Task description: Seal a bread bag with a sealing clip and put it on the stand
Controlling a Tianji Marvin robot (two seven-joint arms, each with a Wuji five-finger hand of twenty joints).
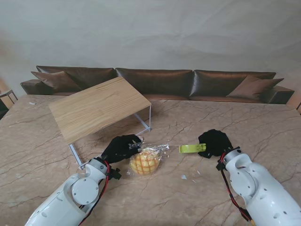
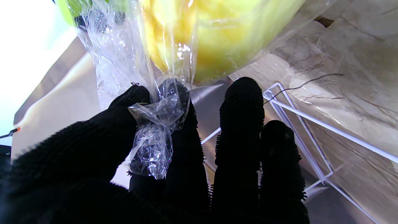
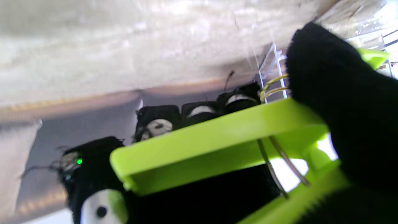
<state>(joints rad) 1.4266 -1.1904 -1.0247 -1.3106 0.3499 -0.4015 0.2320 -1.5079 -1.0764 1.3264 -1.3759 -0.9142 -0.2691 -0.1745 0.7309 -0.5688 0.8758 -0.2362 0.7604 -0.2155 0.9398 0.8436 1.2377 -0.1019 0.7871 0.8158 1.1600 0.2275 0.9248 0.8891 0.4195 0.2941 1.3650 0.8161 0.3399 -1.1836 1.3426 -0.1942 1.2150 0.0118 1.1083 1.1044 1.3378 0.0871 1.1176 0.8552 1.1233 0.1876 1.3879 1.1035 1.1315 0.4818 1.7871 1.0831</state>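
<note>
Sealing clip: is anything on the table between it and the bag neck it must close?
Nothing visible. The right hand holds the sealing clip; bare marble separates it from the bread bag, whose neck the left hand pinches.

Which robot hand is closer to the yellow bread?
Left. The left hand pinches the bread bag neck right beside the bread; the right hand holds the green clip farther off.
</note>
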